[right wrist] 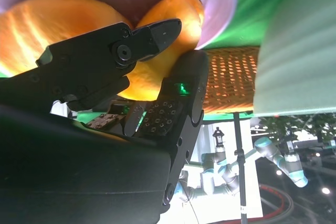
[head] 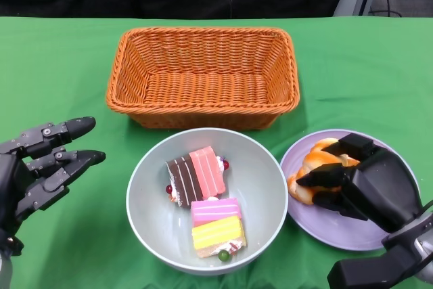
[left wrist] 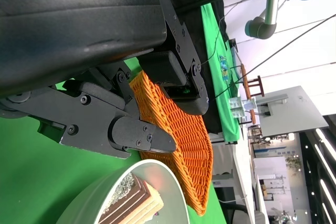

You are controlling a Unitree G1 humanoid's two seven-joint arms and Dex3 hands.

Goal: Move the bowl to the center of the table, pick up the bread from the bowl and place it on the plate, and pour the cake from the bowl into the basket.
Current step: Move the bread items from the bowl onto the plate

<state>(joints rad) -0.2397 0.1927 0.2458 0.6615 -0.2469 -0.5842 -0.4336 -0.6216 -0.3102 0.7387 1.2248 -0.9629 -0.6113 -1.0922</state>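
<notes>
The grey bowl sits nearest, at the middle of the green table, holding two cake slices: a pink-and-yellow one in front, a brown-and-pink one behind it; the left hand hovers beside the bowl with its fingers apart, holding nothing; on the other side the right hand is open around the bread, which lies on the purple plate just beside the bowl, and the right wrist view shows fingers close to the golden crust; farther back stands the orange wicker basket, close behind the bowl.
</notes>
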